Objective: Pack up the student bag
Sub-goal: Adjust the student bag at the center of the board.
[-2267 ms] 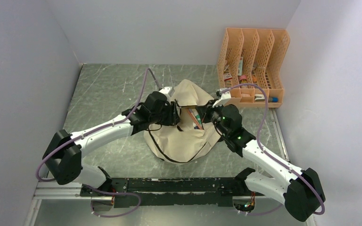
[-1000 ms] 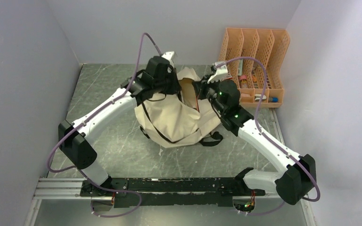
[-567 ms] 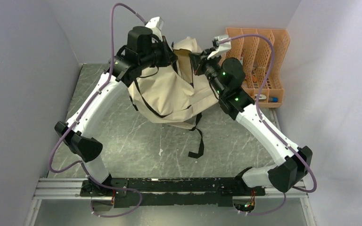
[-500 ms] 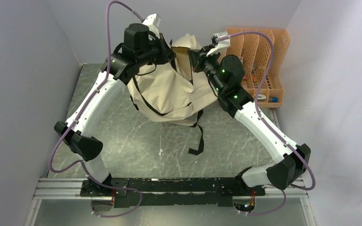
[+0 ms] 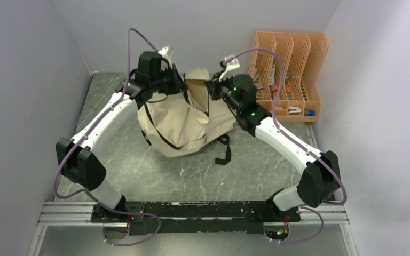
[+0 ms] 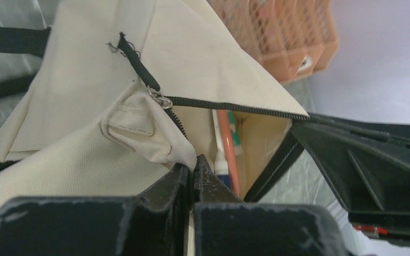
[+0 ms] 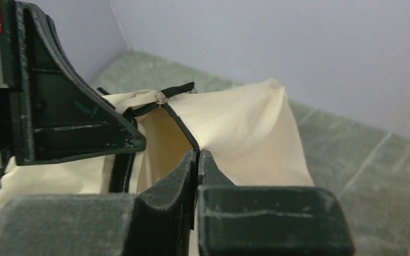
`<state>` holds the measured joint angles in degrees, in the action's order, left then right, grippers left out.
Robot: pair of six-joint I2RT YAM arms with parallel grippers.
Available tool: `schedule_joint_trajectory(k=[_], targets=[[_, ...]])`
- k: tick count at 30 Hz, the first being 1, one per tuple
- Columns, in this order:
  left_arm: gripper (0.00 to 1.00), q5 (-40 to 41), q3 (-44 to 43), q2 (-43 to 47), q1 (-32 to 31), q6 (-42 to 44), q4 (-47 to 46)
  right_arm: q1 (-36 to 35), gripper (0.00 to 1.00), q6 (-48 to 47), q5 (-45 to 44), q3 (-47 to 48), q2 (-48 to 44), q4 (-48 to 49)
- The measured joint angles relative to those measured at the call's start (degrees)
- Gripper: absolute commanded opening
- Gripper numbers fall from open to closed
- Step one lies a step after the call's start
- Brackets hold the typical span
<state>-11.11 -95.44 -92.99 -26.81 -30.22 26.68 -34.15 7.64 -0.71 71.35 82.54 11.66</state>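
Student bag (image 5: 184, 121) — beige, its mouth being held open above the table (image 5: 139, 176). Left gripper (image 6: 194, 169) is pinching one zipper edge; right gripper (image 7: 198, 159) is pinching the opposite edge.

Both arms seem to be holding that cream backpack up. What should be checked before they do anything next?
1. Grip of left end effector on student bag rim: ok.
2. Grip of right end effector on the opposite rim: ok.
3. Bag mouth held open between them: ok.
4. pens sitting inside the bag: ok.
5. Bag's bottom resting on the table: cannot tell.
6. Loose black strap clear of both arms: ok.
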Motion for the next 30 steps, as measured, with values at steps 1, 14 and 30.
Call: schedule_joint_trajectory(k=[1,14,30], targets=[[0.05,-0.6,2.7,0.4,0.0,0.0,-0.6,0.0,0.00,-0.1,0.1,-1.4,0.0,-0.5],[0.05,-6.9,30.6,10.9,-0.3,-1.9,-11.9,-0.8,0.00,-0.3,9.6,-14.3,-5.0,-3.6],[0.07,-0.3,41.2,18.6,-0.2,-3.6,-2.6,-13.3,0.03,-3.6,12.9,-19.1,1.0,-2.3]])
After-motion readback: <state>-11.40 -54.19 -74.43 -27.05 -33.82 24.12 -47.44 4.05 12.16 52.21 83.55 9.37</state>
